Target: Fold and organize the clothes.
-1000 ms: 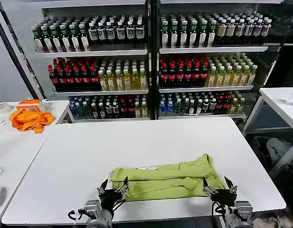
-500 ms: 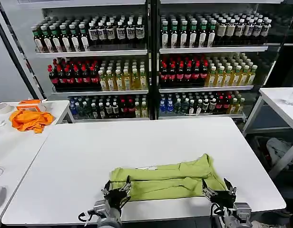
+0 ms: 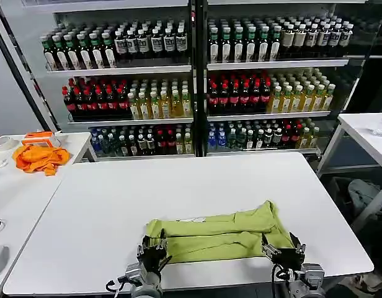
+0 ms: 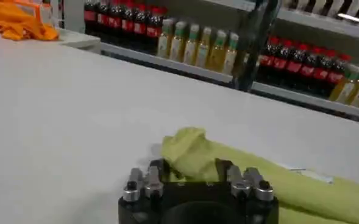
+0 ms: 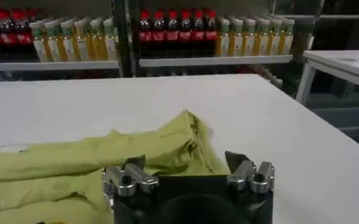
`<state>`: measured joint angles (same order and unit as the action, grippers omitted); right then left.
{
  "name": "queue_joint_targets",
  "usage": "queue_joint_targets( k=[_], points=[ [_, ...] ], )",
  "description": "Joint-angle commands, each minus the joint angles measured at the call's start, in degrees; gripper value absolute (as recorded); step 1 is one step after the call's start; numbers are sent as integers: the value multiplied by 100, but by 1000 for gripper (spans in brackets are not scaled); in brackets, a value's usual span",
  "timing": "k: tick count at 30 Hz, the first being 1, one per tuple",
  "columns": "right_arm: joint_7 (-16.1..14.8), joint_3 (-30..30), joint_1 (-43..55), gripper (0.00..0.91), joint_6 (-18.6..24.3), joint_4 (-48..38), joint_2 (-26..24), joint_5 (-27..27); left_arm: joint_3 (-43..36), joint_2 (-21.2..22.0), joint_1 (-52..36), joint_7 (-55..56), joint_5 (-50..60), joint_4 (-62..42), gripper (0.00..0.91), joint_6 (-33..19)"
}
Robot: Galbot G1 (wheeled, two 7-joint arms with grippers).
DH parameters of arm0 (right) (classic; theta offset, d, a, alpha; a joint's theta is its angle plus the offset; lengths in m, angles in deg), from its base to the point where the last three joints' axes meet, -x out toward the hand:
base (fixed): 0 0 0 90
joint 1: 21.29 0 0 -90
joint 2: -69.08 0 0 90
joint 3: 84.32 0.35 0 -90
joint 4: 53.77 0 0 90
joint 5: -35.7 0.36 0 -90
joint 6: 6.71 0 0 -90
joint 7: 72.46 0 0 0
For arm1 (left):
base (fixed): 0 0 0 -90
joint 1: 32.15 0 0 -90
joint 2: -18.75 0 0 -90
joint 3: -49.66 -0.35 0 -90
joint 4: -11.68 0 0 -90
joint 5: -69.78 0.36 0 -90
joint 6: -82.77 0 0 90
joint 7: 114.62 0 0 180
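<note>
**Both claws set at the near hem of the folded shirt**

The yellow-green T-shirt (image 3: pixel 219 234) lies on the white table (image 3: pixel 178 186) as a long band running from nine to three o'clock, close to the table's near edge, with a small white label (image 3: pixel 192 219) peeking out at its far side. It looks already folded lengthwise, which would explain why it sits so narrow and why the arms come at it from the six o'clock side, one at each end: my guess is they mean to take the two ends and fold again.

The left gripper (image 3: pixel 155 252) stands spread at the band's nine o'clock end, its fingers straddling the bunched corner without pinching it. The right gripper (image 3: pixel 284 248) is at the three o'clock end, likewise agape, the cloth lying just ahead of it, toward twelve.

Off at ten o'clock an orange cloth (image 3: pixel 39 158) sits on a side table (image 3: pixel 17 186), well apart. Shelves of bottles (image 3: pixel 197 81) fill the wall behind.
</note>
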<state>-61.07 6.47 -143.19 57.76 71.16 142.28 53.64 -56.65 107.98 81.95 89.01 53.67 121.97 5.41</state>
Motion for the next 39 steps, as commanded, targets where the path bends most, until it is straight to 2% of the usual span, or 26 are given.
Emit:
queue_joint_targets(
  k=[1, 7, 16, 39],
  points=[
    [11, -7, 16, 907, -11, -2, 32, -9, -106, 136, 77, -72, 34, -70, 20, -164],
    [13, -3, -10, 907, -4, 5, 80, -58, -80, 71, 80, -135, -115, -39, 20, -226],
    [25, 20, -31, 907, -4, 44, 124, -89, 119, -287, 139, -153, -350, 192, 20, -204],
    [28, -60, 16, 907, -19, 62, 85, -126, 1219, -1757, 206, -240, -1133, 249, 20, -45]
  ],
)
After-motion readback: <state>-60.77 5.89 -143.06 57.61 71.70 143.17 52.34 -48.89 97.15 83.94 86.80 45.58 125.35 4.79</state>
